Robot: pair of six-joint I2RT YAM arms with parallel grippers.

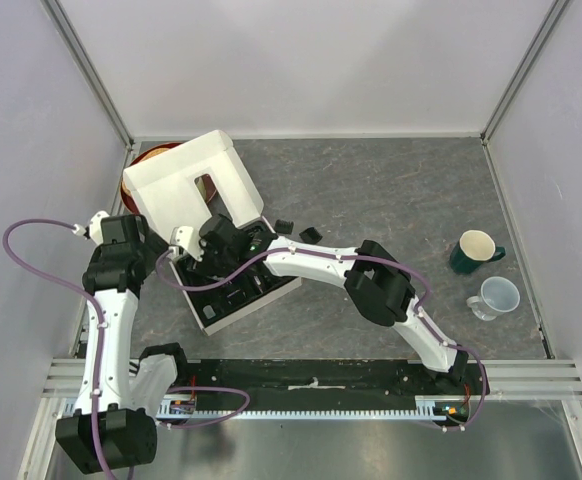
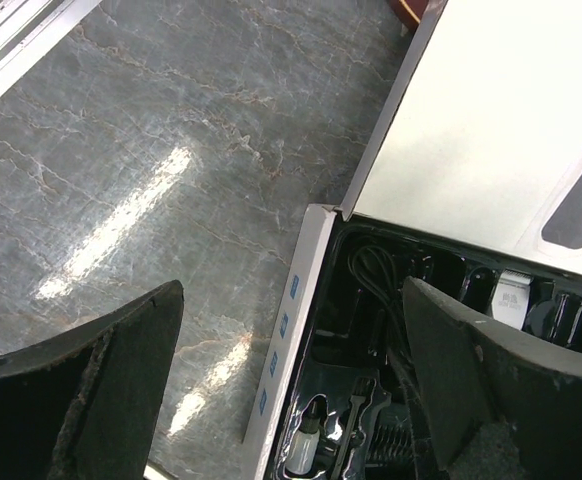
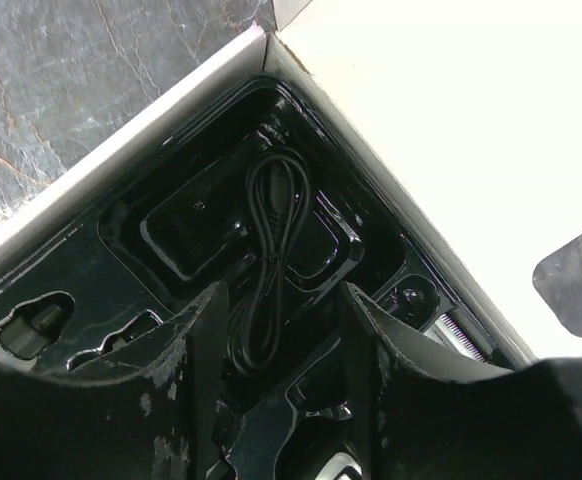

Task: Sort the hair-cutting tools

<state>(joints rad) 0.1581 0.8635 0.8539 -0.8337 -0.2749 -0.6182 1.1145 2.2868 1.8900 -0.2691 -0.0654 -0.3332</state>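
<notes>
Hovering low over the tray [image 3: 91, 260], our right gripper [image 3: 279, 330] has its fingers apart with nothing clamped. The cord [image 3: 271, 230] lies looped in the recess straight ahead of the fingertips, and its tail runs down into the gap between them. That's our first worry: we reckon a lift from here could hook the loop on a finger and drag the cord out, since nothing pins it down.

Just off one finger, on the lid [image 3: 451, 120] side, we can see the clipper [image 3: 461, 338], its silver blade showing at the lid's edge. A sideways drift that way could knock the blade or catch the lid. The recess walls sit close around both fingers too, so any descent risks jamming on plastic.

On the other side, our left gripper [image 2: 291, 300] hangs wide open, holding nothing. The box [image 2: 281, 340] wall lies directly beneath the gap and bare table [image 2: 121, 150] under one finger. A drop from there could land a finger on the wall, shoving the box and jolting everything in it.

Beyond the box, away from both grippers, two guards [image 1: 311, 232] sit loose on the table. We'd guess they're light enough to skid from a clumsy pinch.
</notes>
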